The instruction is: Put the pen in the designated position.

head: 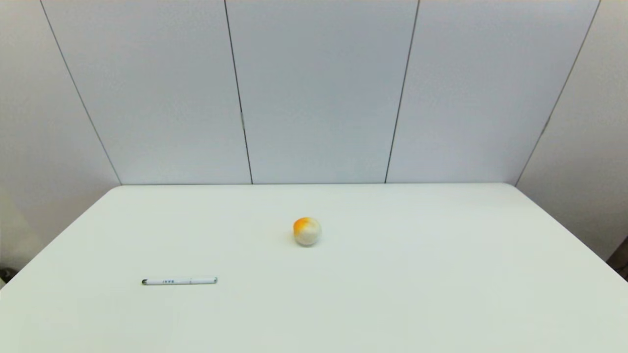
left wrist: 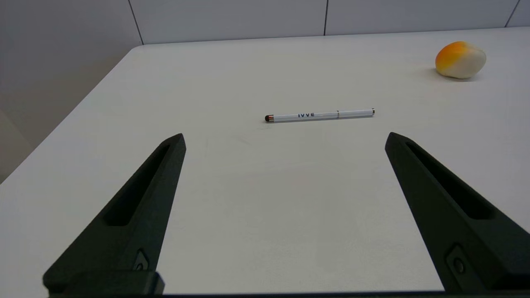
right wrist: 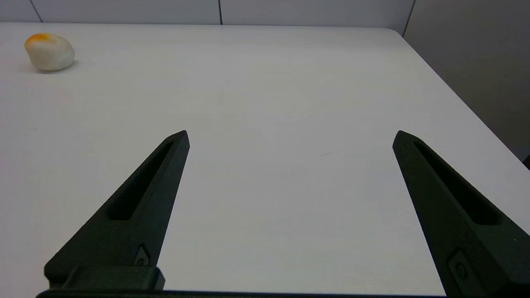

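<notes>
Just one pen [head: 179,281] and one ball [head: 307,231] lie apart on the table [head: 392,294].

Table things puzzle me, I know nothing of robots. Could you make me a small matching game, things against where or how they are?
Things:
1. slim white pen
2. orange-and-white ball
3. left claw
4. right claw

States:
A. open, ball far off, no pen in its view
B. lying flat on the white table, robot's left
C. open, facing the pen
D. near the table's middle

Pairs: 1-B, 2-D, 3-C, 4-A
</notes>
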Robot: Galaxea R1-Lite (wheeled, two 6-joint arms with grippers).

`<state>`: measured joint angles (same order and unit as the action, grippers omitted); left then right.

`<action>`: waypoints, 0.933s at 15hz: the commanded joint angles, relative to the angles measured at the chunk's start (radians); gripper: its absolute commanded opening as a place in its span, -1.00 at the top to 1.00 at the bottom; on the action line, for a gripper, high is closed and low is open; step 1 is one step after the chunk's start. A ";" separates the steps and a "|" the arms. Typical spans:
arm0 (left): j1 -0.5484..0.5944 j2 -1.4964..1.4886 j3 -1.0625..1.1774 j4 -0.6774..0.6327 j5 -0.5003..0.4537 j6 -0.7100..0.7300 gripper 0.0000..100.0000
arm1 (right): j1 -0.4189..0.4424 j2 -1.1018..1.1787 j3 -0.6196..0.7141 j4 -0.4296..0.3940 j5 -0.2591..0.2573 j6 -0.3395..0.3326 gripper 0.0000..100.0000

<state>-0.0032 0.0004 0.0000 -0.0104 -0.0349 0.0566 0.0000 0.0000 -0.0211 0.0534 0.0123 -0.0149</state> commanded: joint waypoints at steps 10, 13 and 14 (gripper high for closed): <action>0.000 0.001 0.011 0.000 0.000 0.000 -1.00 | 0.000 0.002 0.000 0.000 0.001 0.000 -1.00; 0.000 0.001 0.011 0.000 0.000 0.000 -1.00 | 0.000 0.002 0.000 0.000 0.000 0.000 -1.00; 0.000 0.001 0.011 0.000 0.000 0.000 -1.00 | 0.000 0.002 0.000 0.000 0.001 0.000 -1.00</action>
<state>-0.0032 0.0004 0.0000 -0.0104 -0.0351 0.0566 0.0000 0.0000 -0.0202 0.0534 0.0128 -0.0149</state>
